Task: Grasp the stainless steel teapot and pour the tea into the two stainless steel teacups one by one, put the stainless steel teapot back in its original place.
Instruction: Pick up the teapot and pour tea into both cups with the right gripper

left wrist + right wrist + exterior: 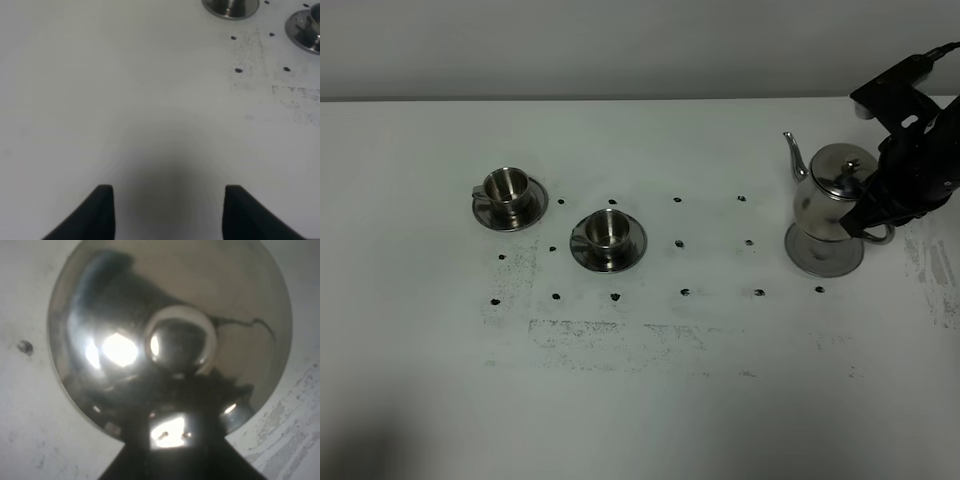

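- The stainless steel teapot [828,195] is the heavy piece. It stands at the right of the counter [640,400], on or just above its round plate [820,258]; I cannot tell which. It is held only by the loop handle [880,235] on its right side, so it could swing or twist in the grip once carried. Tea might then spill from the spout [794,155] before it reaches a cup.
- If the pot's base catches the plate's raised rim, the plate could slide, and the return spot would move with it.
- The two teacups, the far-left cup [507,187] and the nearer cup [607,230], sit well to the left, each on a saucer. They are small and probably light: a spout carried too low could knock one over, and a hasty tilt could pour past the rim.
- The right arm comes in from the far right edge and bends down, with the right end effector [870,218] clamped on the teapot's handle. Its wrist camera looks straight down on the domed lid and the knob [180,342].
- The left end effector [168,195] hovers over bare counter, fingers spread and holding nothing.
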